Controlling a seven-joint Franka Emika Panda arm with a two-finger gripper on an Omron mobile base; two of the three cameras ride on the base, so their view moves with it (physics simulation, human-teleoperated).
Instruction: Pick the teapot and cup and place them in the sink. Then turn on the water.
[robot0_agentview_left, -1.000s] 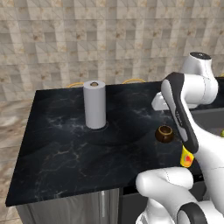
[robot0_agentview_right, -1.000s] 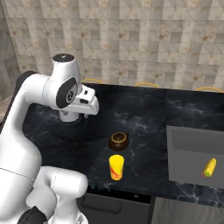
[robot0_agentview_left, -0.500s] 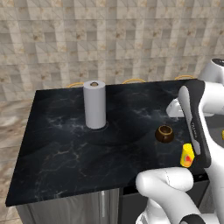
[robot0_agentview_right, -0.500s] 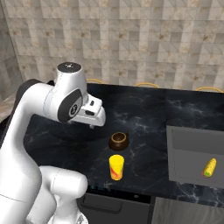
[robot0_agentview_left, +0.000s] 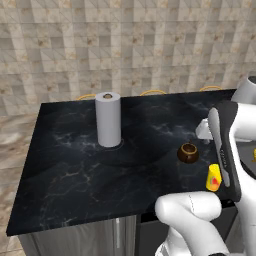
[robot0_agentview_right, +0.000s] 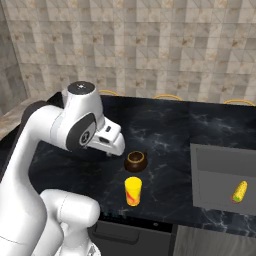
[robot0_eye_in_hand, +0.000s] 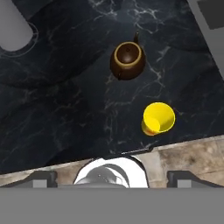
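- Hand view looks down on the dark marble counter (robot0_eye_in_hand: 57, 109): the teapot (robot0_eye_in_hand: 127, 60) stands upright on it, and the cup (robot0_eye_in_hand: 158, 118) stands just beside it, closer to the counter's front edge – the two are apart, not touching.
- The gripper (robot0_eye_in_hand: 111, 179) hangs above the front edge of the counter with nothing between its fingertips (robot0_eye_in_hand: 42, 179); the jaws stand wide open.
- In the right base view the teapot (robot0_agentview_right: 135, 161) sits near the middle of the counter (robot0_agentview_right: 165, 125) and the cup (robot0_agentview_right: 133, 191) is in front of it, near the front edge. The red-orange mark on the cup faces the camera.
- The sink (robot0_agentview_right: 210, 172) lies well to the right of both, sunk in the counter. A knobbly yellow item (robot0_agentview_right: 239, 191) lies in its basin.
- The hand of the arm (robot0_agentview_right: 111, 141) is above the counter, just left of the teapot – not touching it.
- In the left base view a grey paper towel roll (robot0_agentview_left: 108, 120) stands upright on the counter (robot0_agentview_left: 65, 165), well apart from the teapot (robot0_agentview_left: 188, 153) and the cup (robot0_agentview_left: 214, 177).
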